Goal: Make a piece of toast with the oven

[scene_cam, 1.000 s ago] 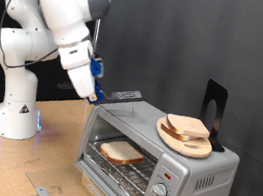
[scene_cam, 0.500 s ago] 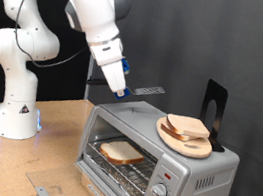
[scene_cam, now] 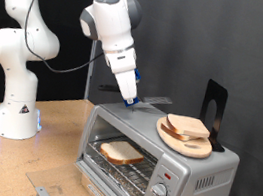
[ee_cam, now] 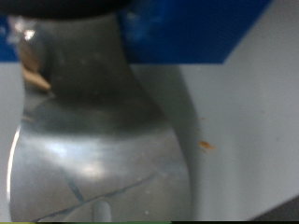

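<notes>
The silver oven (scene_cam: 205, 176) stands at the exterior view's lower right. One pale slice, the piece of toast (scene_cam: 120, 153), lies inside it on the wire rack. My gripper (scene_cam: 141, 103) hangs at the end of the arm with its blue-trimmed hand just above the oven's top, near the back left corner. A grey metal spatula points towards a round wooden board (scene_cam: 187, 141) that carries more bread slices (scene_cam: 186, 127). The spatula is held between the fingers. The wrist view is blurred: shiny metal (ee_cam: 93, 149), a blue part (ee_cam: 187, 28) and a small crumb (ee_cam: 206, 145).
A black upright stand (scene_cam: 214, 110) rises behind the board on the oven's top. Two round knobs (scene_cam: 161, 192) and a red mark (scene_cam: 167, 173) sit on the oven's front panel. The arm's white base (scene_cam: 15, 114) stands at the left on the wooden table (scene_cam: 60, 132).
The arm has swung towards the exterior view's right, carrying the gripper from beside the oven's left edge to just over its top. The bread and the board have not moved.
</notes>
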Robot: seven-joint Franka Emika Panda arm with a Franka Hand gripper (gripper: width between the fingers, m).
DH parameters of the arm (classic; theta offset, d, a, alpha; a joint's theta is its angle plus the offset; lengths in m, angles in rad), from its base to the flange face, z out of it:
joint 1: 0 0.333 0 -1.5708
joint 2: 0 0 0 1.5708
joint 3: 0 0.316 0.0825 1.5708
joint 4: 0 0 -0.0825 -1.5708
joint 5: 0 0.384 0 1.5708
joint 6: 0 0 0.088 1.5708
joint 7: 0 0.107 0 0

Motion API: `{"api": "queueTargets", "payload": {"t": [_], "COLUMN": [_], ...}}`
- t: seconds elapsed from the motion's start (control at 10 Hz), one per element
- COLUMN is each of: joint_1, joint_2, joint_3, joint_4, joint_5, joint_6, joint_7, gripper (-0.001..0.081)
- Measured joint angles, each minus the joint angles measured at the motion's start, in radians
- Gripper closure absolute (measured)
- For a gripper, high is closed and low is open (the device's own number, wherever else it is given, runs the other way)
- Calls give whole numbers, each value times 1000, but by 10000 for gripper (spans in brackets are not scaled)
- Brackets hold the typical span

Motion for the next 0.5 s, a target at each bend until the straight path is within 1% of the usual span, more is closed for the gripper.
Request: {"api": "queueTargets", "payload": {"t": [0.2,0.5], "joint_1": [0,0], "joint_2": [34,52], "joint_3": [17,31], "joint_4": [10,15], "joint_5": [1,1], "joint_6": [45,90], "joint_7": [4,4], "gripper": [414,414]}}
